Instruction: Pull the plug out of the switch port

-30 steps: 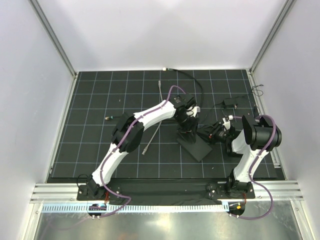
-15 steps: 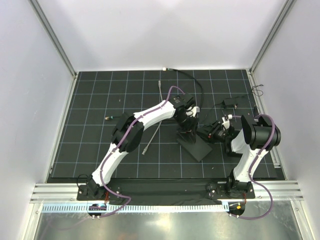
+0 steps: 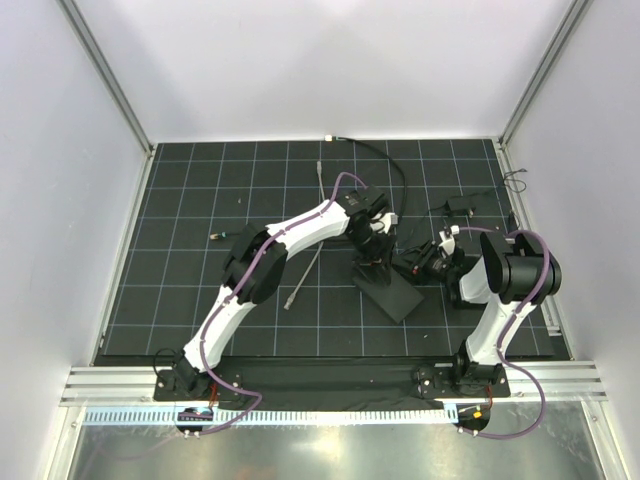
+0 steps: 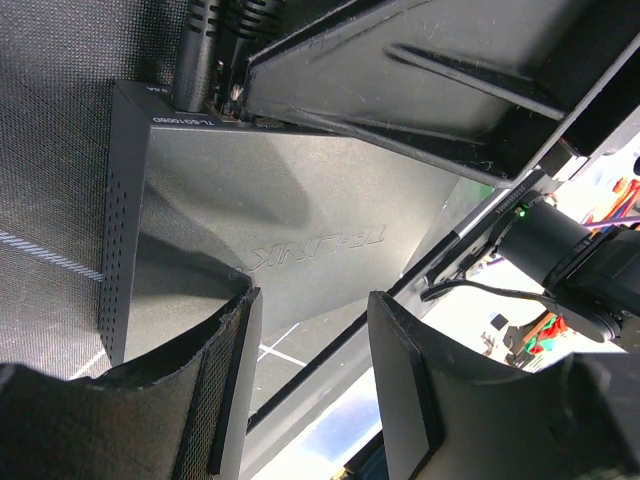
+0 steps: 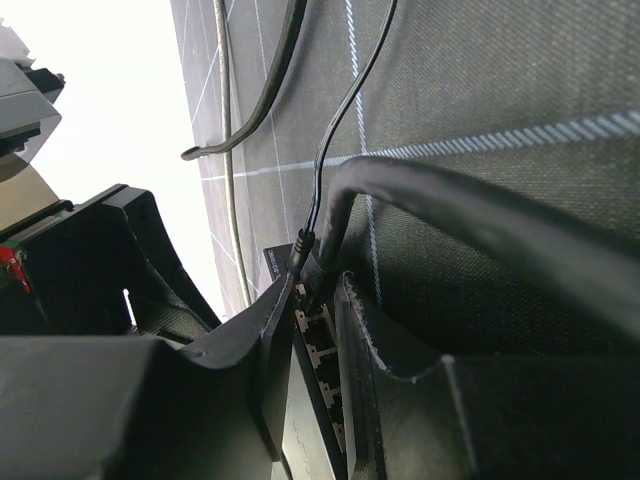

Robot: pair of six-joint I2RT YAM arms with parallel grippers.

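In the top view, the left arm (image 3: 300,225) and the right arm (image 3: 490,290) meet over the flat black switch (image 3: 397,297) on the gridded worktop (image 3: 200,290). The left jaws are at its far end and the right jaws come in from the right. The plug (image 5: 302,255) is too small to pick out here.

In the left wrist view, the left jaws are released. Their fingers (image 4: 215,400) are spread, with the switch lid showing between them, and I cannot tell whether they bear down on it. A ribbed cable boot (image 4: 193,60) sticks out of the far edge by the corner.

In the right wrist view, the plug is seated in the switch port at the end of the port face, beside a row of empty ports (image 5: 318,345). Its thin black cable (image 5: 345,120) leads away across the worktop. A thicker black cable (image 5: 480,215) bends in just beside it. The right fingers (image 5: 265,330) stand close on either side, with the plug at their tips. The gap is narrow, but I cannot tell whether the pads actually pinch it.

To do the step well, I judge the right jaws should clench on the plug's body, not on the thin cable, and leave the thick cable outside the pinch. The pull should run straight along the port's axis without twisting. The left jaws should pin the switch first, or the box will probably slide along with the plug.
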